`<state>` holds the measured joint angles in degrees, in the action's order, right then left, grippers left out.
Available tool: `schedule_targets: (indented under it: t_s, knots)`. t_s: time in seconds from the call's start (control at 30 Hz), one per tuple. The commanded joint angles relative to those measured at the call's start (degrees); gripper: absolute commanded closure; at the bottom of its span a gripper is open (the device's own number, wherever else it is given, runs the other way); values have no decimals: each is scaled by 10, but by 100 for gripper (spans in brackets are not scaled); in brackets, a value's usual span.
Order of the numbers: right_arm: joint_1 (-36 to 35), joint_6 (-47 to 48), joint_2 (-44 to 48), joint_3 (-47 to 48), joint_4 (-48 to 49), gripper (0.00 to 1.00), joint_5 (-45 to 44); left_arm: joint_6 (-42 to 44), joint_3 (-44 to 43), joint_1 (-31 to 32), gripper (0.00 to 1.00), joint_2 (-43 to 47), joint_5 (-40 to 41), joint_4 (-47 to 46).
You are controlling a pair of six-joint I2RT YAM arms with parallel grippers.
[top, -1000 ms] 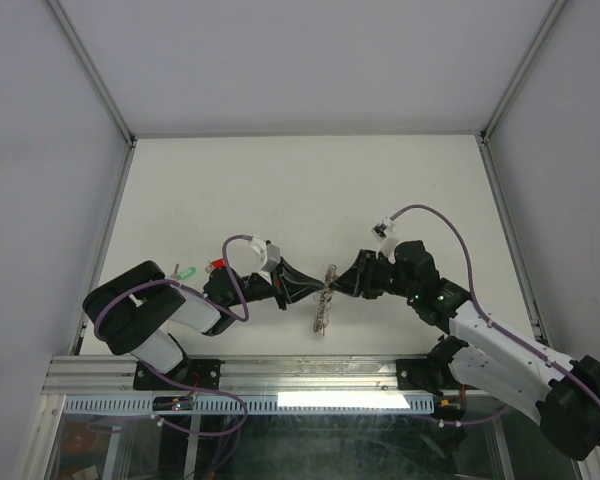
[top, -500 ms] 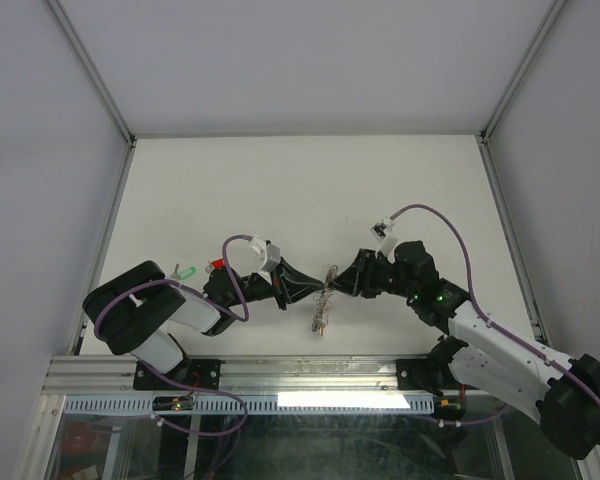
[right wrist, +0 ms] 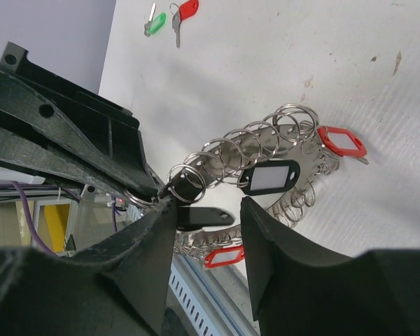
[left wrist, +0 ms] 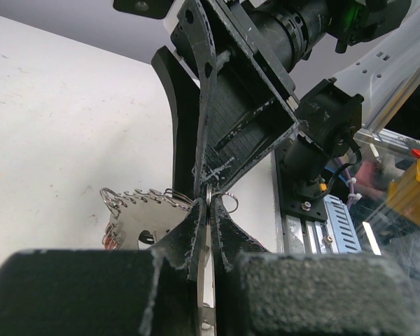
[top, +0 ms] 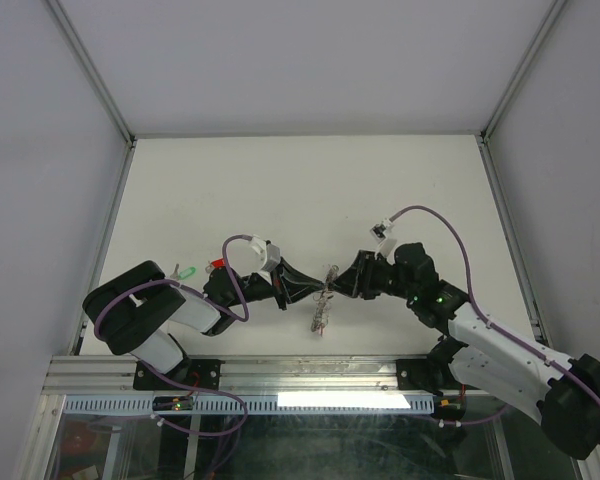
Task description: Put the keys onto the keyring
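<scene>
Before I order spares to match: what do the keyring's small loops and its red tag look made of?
The keyring loops look like polished steel wire: silvery, glinting. The red tag looks like glossy moulded plastic, evenly coloured; likely, not certain.

Bright even overhead light, soft shadows, wrist foregrounds blurred

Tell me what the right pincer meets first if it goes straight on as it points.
Probably the keyring, just ahead of the right pincer; the left pincer lies close beyond, depth unclear.
</scene>
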<state>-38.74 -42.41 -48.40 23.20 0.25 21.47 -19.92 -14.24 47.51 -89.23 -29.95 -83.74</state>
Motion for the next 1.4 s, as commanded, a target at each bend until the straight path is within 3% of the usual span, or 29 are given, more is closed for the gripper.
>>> schedule_targets:
  t_s: [0.0,0.13,0.2,0.53,0.83,1.07,1.23,1.37]
  knots:
    - [-13,-3,-4,-6,36,55,2,-4,-9,-6,100,19,3,-95]
    - [-23,-3,-13,-8,43,55,2,-4,-11,-6,100,20,2,-91]
    - [-26,-47,-15,-8,41,50,53,-3,-11,-6,100,21,1,-89]
    - [-35,-39,-29,12,-10,49,37,-2,-12,-6,100,22,1,-86]
    - [-35,12,45,39,-124,49,-108,0,-10,-7,100,25,1,-84]
    - [-35,32,85,10,-35,50,-65,1,-8,-6,100,25,1,-84]
    - [-35,140,114,15,3,61,-26,0,-4,-6,100,28,0,-83]
    - [-35,230,130,11,49,62,34,-1,-3,-6,100,27,-9,-84]
